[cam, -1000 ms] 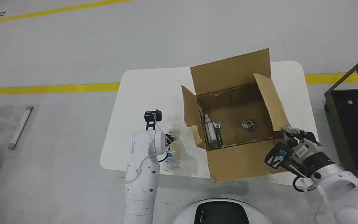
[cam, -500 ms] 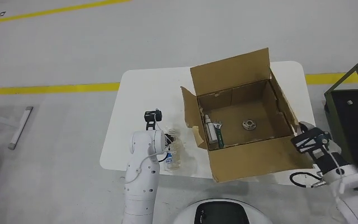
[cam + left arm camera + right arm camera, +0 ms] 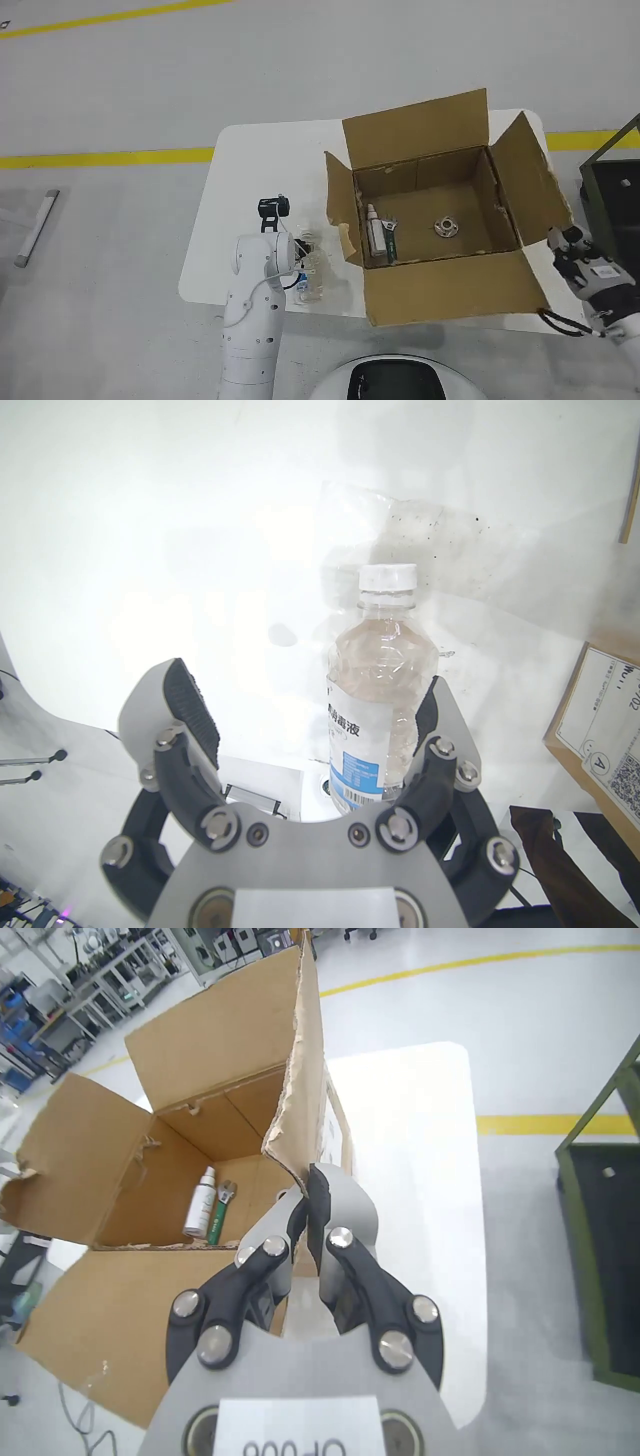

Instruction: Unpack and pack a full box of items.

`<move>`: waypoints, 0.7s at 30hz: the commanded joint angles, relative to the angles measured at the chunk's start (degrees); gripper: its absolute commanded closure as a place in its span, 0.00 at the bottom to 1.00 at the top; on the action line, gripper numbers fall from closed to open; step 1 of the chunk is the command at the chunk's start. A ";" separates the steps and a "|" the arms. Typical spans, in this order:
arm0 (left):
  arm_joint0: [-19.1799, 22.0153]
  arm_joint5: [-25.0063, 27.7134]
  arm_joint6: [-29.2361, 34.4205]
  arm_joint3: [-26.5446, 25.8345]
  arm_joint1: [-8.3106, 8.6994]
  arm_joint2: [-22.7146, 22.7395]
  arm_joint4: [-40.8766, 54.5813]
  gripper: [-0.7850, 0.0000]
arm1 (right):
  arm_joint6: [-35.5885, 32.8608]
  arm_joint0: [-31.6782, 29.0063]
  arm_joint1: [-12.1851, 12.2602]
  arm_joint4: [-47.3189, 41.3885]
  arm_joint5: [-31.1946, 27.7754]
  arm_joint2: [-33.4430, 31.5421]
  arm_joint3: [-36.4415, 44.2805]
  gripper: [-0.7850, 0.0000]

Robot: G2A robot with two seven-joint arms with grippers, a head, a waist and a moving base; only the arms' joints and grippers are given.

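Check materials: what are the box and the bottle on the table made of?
Box: brown cardboard, matte, probably corrugated; its edges are torn and fibrous. Bottle: clear thin plastic, glossy; see-through faceted wall. Cap looks like white plastic.

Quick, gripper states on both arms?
Left gripper: open; the clear plastic bottle with white cap lies in front of its jaws, unclamped.
Right gripper: shut on the brown cardboard box's side flap.

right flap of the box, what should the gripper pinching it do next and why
Probably open the right gripper and let go: the flap it pinches already leans outward, leaving the box open, with the spray bottle and wrench reachable.
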State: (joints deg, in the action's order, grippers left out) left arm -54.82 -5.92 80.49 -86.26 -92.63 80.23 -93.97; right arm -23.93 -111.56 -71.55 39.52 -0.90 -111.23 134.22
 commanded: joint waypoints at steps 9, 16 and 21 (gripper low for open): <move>0.00 0.00 0.00 0.00 0.00 0.00 0.00 0.00 | -0.73 -1.40 -0.20 -7.06 -0.59 -1.60 0.11 1.00; 0.00 0.00 0.00 0.00 0.00 0.00 0.00 0.00 | -0.73 -1.40 -0.20 -7.06 -0.59 -1.60 0.11 1.00; 0.00 0.00 0.00 0.00 0.00 0.00 0.00 0.00 | 0.44 -0.92 -0.38 -9.06 1.35 -1.46 -0.52 1.00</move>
State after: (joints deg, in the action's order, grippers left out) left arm -54.82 -5.92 80.49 -86.26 -92.63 80.24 -93.97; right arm -23.93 -112.67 -71.84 32.12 -0.49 -112.81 133.88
